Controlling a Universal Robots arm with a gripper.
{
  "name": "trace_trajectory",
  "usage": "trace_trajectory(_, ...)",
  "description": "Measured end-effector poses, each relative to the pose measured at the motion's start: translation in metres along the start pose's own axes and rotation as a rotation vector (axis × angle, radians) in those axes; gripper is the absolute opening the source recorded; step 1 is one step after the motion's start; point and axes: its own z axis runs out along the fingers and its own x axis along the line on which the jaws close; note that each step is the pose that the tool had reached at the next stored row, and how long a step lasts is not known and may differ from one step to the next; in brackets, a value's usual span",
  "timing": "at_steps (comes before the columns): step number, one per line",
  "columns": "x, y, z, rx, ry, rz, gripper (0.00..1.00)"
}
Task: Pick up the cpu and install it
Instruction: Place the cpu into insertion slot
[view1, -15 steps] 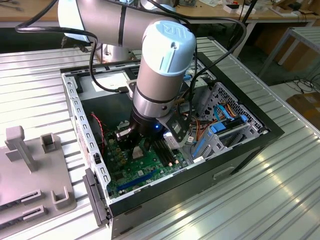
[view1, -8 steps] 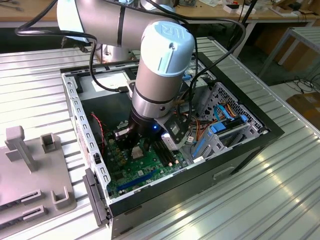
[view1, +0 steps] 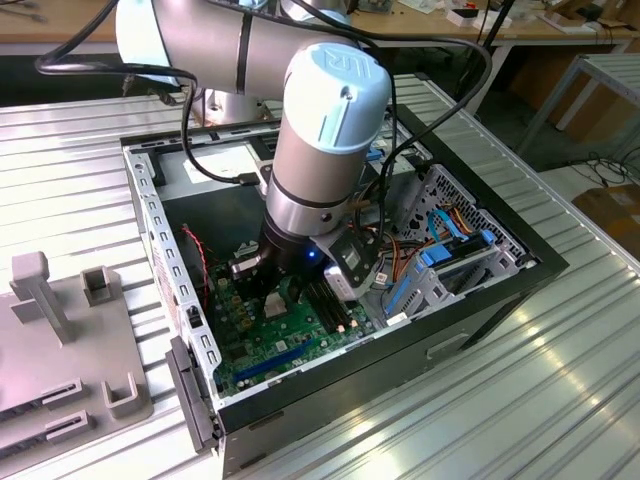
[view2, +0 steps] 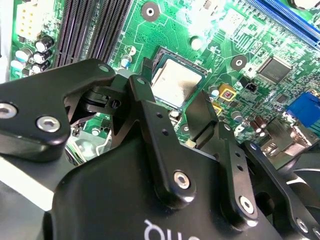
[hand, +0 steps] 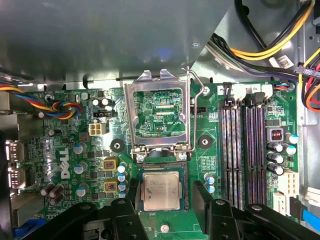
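The cpu (hand: 161, 190) is a small square chip with a silvery-grey top, lying flat in its socket on the green motherboard (hand: 210, 125). In the second wrist view the cpu (view2: 174, 82) sits between two black fingers. My gripper (hand: 166, 186) hangs low over it, open, one finger on each side with a small gap to the chip's edges. The socket's metal frame (hand: 157, 112) stands flipped up beside the cpu. In the exterior view my gripper (view1: 272, 292) reaches down inside the open computer case (view1: 500, 290).
Long black memory slots (hand: 242, 155) run beside the socket. Coloured cable bundles (hand: 265, 47) and a drive cage (view1: 450, 250) crowd one side of the case. A grey fixture (view1: 70, 350) stands on the ribbed table at the exterior view's left.
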Motion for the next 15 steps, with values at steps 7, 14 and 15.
trace_trajectory(7, 0.0002, -0.001, 0.0018, -0.0002, -0.0008, 0.0, 0.55)
trace_trajectory(14, 0.0, -0.0038, 0.0036, -0.0001, -0.002, 0.0, 0.55)
trace_trajectory(15, 0.0001, -0.0043, 0.0035, 0.0, -0.002, 0.0, 0.55)
